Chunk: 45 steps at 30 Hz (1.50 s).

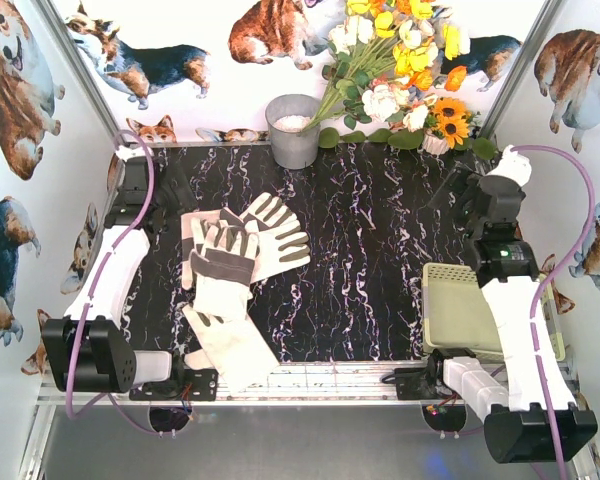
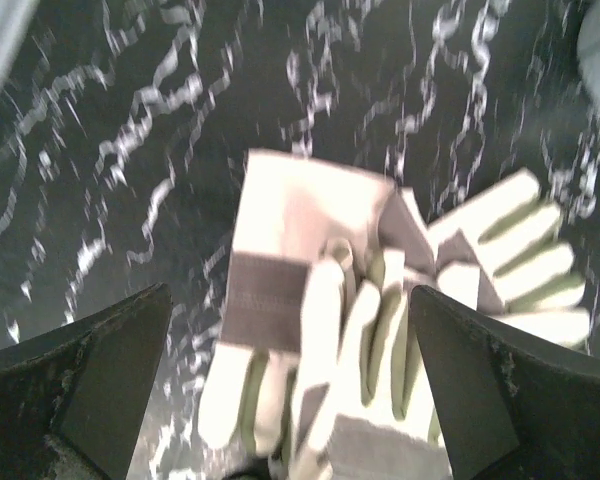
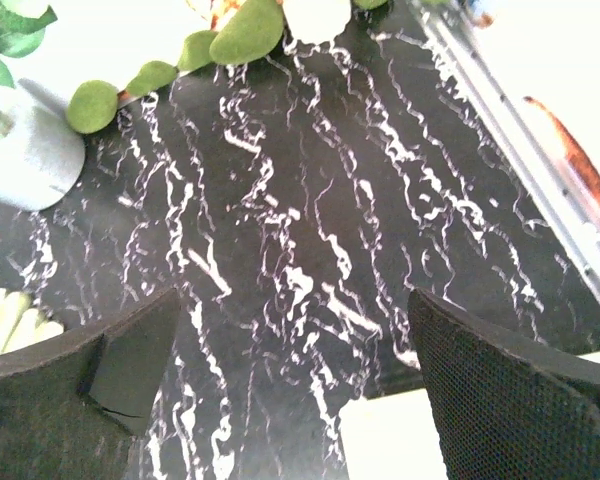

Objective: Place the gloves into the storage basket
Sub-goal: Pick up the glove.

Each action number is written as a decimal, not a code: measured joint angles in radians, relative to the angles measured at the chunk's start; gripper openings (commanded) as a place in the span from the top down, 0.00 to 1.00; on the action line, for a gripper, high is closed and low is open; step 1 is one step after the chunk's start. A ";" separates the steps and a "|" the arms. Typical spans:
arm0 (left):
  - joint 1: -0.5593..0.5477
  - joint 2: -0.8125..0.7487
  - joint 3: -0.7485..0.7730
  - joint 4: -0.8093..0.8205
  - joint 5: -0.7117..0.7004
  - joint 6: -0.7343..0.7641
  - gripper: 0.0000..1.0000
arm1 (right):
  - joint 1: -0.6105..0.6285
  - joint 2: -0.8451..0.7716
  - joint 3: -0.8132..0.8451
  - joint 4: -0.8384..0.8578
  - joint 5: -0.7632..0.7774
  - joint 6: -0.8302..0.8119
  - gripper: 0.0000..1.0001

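The gloves (image 1: 235, 275) lie in a loose overlapping heap on the left half of the black marbled tabletop (image 1: 380, 260). All of them are outside the storage basket (image 1: 450, 300). One glove fans its grey-olive fingers up and to the right, another lies across it with a grey band on its cuff, and the nearest one trails its wide plain cuff down to the rail at the tabletop's near edge.

The storage basket sits at the near right corner, well apart from the heap. The right arm (image 1: 515, 320) crosses over its right side. What shows of the inside is only its own pale slotted floor — the part under the arm is hidden.

At the back edge stands a grey metal bucket (image 1: 293, 130) with something white visible at its mouth; what that is cannot be told. A bunch of yellow, white and orange flowers (image 1: 400, 60) leans toward the bucket from the right, and whether the stems go inside is unclear.

The left gripper (image 2: 290, 300) hangs above the far side of the heap with its fingers (image 2: 100, 380) spread wide and nothing between them — in the left wrist view, glove cuffs and fingertips fill the gap below. The right gripper (image 3: 295, 300) is likewise spread apart, holding nothing, over bare tabletop at the far right. The bucket and some green leaves (image 3: 245, 30) show at the top of the right wrist view.
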 measured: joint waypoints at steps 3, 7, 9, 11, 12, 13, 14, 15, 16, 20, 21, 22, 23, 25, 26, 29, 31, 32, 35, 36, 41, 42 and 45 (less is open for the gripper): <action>-0.001 -0.008 0.003 -0.134 0.062 -0.037 0.00 | -0.004 -0.007 0.048 -0.105 -0.047 0.046 0.00; -0.002 -0.050 0.021 -0.267 0.117 -0.097 0.00 | -0.004 -0.042 0.049 -0.210 -0.153 0.090 0.01; -0.002 -0.076 0.024 -0.306 0.147 -0.121 0.00 | -0.004 -0.062 0.049 -0.235 -0.227 0.099 0.04; -0.002 -0.101 0.018 -0.340 0.177 -0.145 0.00 | -0.004 -0.076 0.049 -0.255 -0.311 0.106 0.06; -0.002 -0.114 0.007 -0.356 0.191 -0.156 0.00 | -0.004 -0.078 0.051 -0.269 -0.351 0.113 0.07; -0.002 -0.123 -0.005 -0.372 0.200 -0.166 0.00 | -0.004 -0.078 0.056 -0.286 -0.390 0.117 0.08; -0.002 -0.131 -0.022 -0.390 0.211 -0.176 0.00 | -0.003 -0.073 0.064 -0.309 -0.427 0.122 0.08; -0.002 -0.136 -0.043 -0.406 0.217 -0.189 0.00 | -0.001 -0.067 0.073 -0.332 -0.462 0.129 0.08; -0.002 -0.142 -0.069 -0.417 0.220 -0.200 0.00 | 0.006 -0.060 0.083 -0.351 -0.494 0.133 0.09; -0.001 -0.173 -0.194 -0.427 0.237 -0.250 0.13 | 0.050 -0.041 0.106 -0.410 -0.578 0.139 0.09; -0.001 -0.180 -0.219 -0.421 0.245 -0.260 0.18 | 0.063 -0.039 0.107 -0.419 -0.590 0.138 0.09; -0.001 -0.182 -0.236 -0.410 0.257 -0.268 0.25 | 0.079 -0.037 0.106 -0.430 -0.600 0.138 0.09; -0.001 -0.177 -0.243 -0.396 0.268 -0.274 0.35 | 0.091 -0.034 0.107 -0.437 -0.609 0.138 0.09; -0.001 -0.151 -0.245 -0.361 0.283 -0.281 0.53 | 0.111 -0.027 0.106 -0.438 -0.624 0.140 0.08; -0.001 -0.135 -0.244 -0.344 0.286 -0.282 0.57 | 0.115 -0.024 0.106 -0.437 -0.632 0.142 0.08; -0.001 -0.088 -0.244 -0.327 0.277 -0.286 0.71 | 0.116 -0.010 0.106 -0.423 -0.664 0.158 0.09; -0.001 -0.085 -0.244 -0.331 0.259 -0.287 0.79 | 0.116 0.008 0.106 -0.410 -0.690 0.166 0.09; -0.001 -0.091 -0.244 -0.331 0.248 -0.286 0.82 | 0.117 0.019 0.106 -0.401 -0.702 0.167 0.10; -0.001 -0.114 -0.242 -0.345 0.234 -0.276 0.93 | 0.122 0.046 0.103 -0.375 -0.725 0.171 0.10; -0.001 -0.122 -0.238 -0.355 0.234 -0.272 0.94 | 0.122 0.050 0.103 -0.371 -0.728 0.172 0.09; -0.001 -0.167 -0.211 -0.393 0.268 -0.256 0.98 | 0.126 0.048 0.103 -0.352 -0.727 0.188 0.09; -0.002 -0.182 -0.209 -0.397 0.283 -0.257 0.98 | 0.126 0.048 0.103 -0.351 -0.729 0.191 0.09; -0.015 -0.222 -0.192 -0.406 0.333 -0.276 0.98 | 0.126 0.056 0.103 -0.348 -0.752 0.206 0.04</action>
